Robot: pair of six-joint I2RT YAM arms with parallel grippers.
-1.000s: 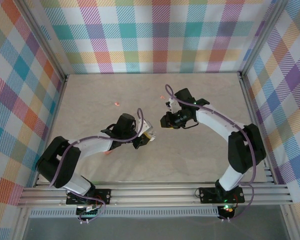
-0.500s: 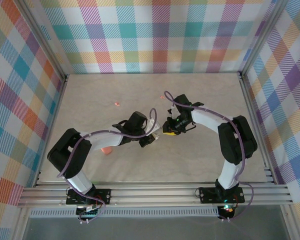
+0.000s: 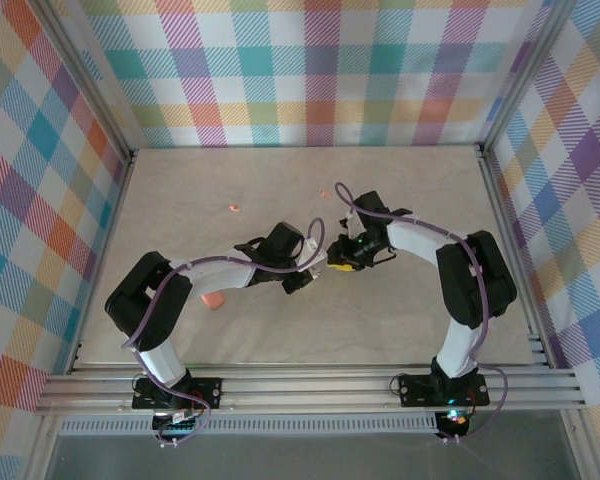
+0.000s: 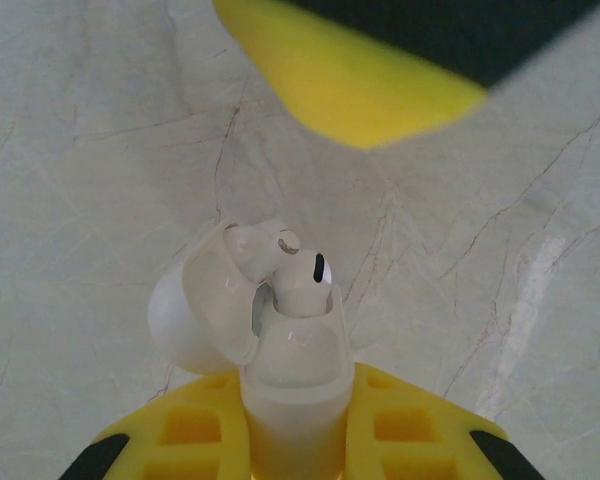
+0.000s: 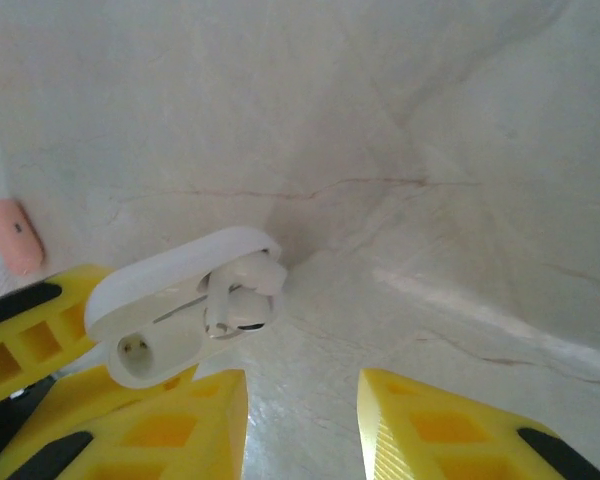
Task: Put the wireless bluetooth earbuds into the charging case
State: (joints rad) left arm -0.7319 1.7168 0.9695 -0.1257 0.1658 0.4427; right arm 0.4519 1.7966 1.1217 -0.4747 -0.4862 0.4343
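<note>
Left claw (image 3: 317, 271) holding open white case (image 4: 295, 370) blocks right claw (image 5: 300, 420) ahead; far table (image 3: 410, 180) mostly free.

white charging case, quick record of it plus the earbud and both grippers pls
white charging case: lid open, lifted off the table
held by: left gripper, shut on the case body
white earbud: head sticking up out of the case mouth
right gripper: open, nothing between its fingers, close to the case
pink case: lying on the table, apart
</note>
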